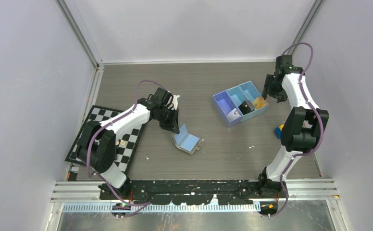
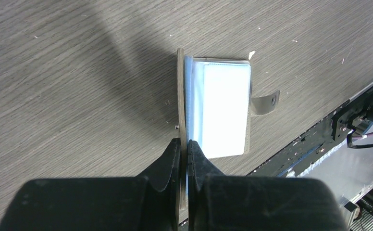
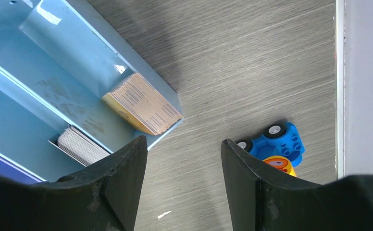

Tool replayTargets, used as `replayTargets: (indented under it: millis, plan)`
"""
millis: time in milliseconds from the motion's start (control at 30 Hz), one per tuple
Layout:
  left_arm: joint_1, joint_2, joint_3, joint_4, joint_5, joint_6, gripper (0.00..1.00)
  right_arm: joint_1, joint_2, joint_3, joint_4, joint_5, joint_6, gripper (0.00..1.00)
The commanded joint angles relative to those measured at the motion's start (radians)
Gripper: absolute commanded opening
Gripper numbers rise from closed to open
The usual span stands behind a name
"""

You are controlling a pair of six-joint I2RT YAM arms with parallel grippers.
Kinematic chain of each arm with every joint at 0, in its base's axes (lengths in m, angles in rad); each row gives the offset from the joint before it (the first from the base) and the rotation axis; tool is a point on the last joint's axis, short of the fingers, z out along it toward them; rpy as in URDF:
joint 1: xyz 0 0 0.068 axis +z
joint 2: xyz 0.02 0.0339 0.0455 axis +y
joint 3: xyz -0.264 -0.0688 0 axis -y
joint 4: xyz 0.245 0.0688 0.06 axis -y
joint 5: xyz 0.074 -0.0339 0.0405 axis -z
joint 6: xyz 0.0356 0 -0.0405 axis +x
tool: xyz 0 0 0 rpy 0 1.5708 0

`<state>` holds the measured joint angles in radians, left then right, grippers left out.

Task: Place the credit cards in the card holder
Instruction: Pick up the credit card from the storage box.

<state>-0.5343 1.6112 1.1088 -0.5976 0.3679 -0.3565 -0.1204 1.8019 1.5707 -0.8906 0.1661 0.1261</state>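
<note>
The left gripper has its jaws closed to a thin gap, pinching the raised grey half of the card holder at that half's edge. The card holder stands open on the table, slightly left of centre. One half lies flat with its pale blue lining facing up, and the other half is lifted steeply. The snap tab projects from the flat half and rests on the table.

The right gripper has its jaws spread wide and holds nothing. It hangs above the right end of the blue tray, towards the far right of the table. A tray corner and bare table show between its fingers.

The credit cards are in the tray:
- An orange stack leans against the wall of the right-end compartment.
- A second stack, seen edge-on and pale grey, sits in the middle compartment.
- The left compartment holds a whitish item too small to identify.

A blue toy car with an orange part stands on the table right of the tray, near the right wall. A checkered mat lies at the left edge, under the left arm
</note>
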Motion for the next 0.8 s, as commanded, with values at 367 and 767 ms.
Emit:
replayTargets:
  millis: [367,767]
  plan:
    - [0.004,0.004,0.033,-0.013,0.058,0.024,0.0,-0.021,0.008,-0.006,0.006,-0.118,-0.232,0.66]
    - [0.004,0.028,0.038,-0.02,0.065,0.027,0.0,-0.016,0.111,0.034,0.003,-0.221,-0.313,0.67]
